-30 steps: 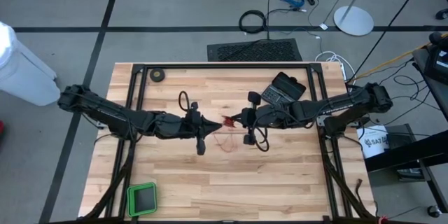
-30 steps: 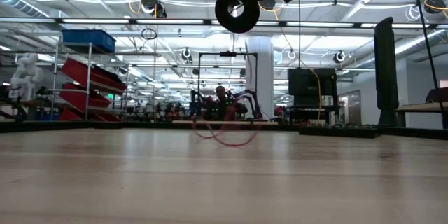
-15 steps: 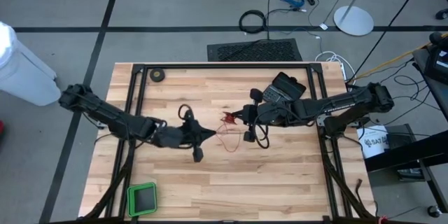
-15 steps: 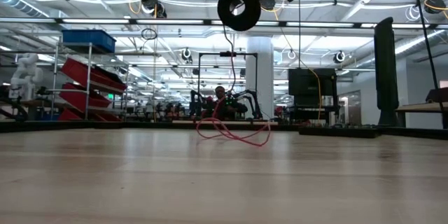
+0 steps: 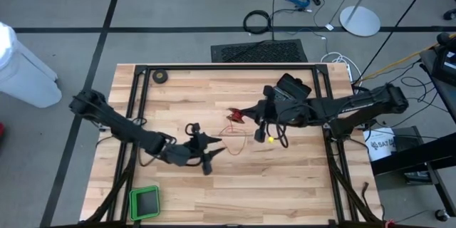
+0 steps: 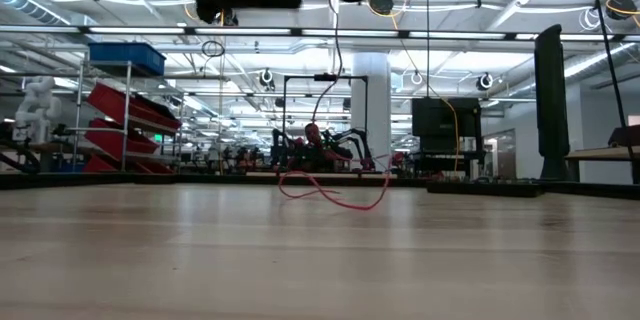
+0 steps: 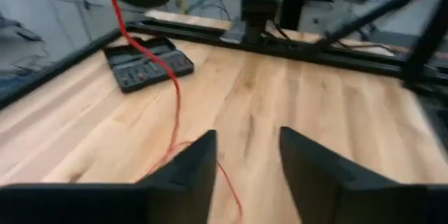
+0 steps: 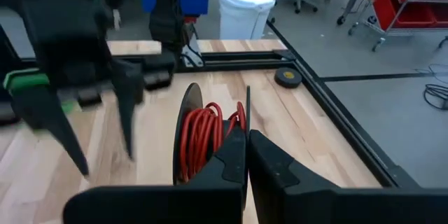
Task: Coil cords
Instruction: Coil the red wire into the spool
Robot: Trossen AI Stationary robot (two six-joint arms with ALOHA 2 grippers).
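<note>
Since a second ago the left gripper (image 5: 207, 162) has drawn back toward the bench's (image 5: 299, 185) near-left part, its jaws now parted and empty. Right gripper (image 8: 246, 155), jaws pinched on one black reel (image 8: 190, 134) of wound red wire (image 5: 235, 142), holds it above mid-bench; one loose strand trails down onto the wood.

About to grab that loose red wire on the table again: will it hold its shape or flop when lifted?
Probably floppy: the red wire lies in slack loops on the table and hangs limp from the reel in the right gripper. It looks very thin, so likely light and apt to slip between the left gripper's open fingers. Its loops may snag or drag.
</note>
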